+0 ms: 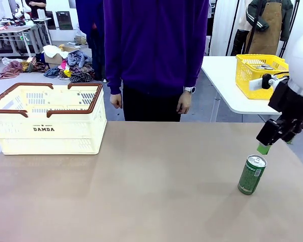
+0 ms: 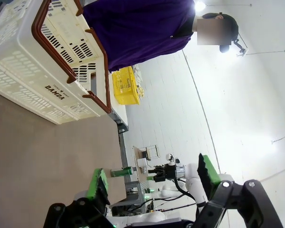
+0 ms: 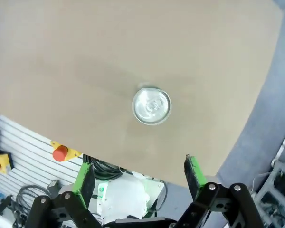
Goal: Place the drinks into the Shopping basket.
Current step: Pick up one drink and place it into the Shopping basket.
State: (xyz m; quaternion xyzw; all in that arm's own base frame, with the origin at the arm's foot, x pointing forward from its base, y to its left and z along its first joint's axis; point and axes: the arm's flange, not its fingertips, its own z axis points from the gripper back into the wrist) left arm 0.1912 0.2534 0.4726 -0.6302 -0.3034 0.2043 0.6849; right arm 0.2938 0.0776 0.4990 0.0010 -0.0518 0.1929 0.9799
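A green drink can (image 1: 252, 175) with a silver top stands upright on the brown table near its right edge. My right gripper (image 1: 265, 146) hangs just above and slightly right of it, not touching. From above, the right wrist view shows the can's silver top (image 3: 151, 106) ahead of my right gripper (image 3: 140, 175), whose green pads are spread wide and hold nothing. The cream Shopping basket (image 1: 45, 121), brown-rimmed and marked "DAMDA", sits at the table's far left. My left gripper (image 2: 152, 180) is open beside the basket (image 2: 38, 80), with the can (image 2: 119, 173) small in the distance.
A person in a purple top (image 1: 154, 45) stands at the far side of the table, hands hanging down. Behind on the right, a yellow mesh basket (image 1: 260, 73) sits on a white table (image 1: 222, 80). The brown tabletop (image 1: 151, 181) lies between basket and can.
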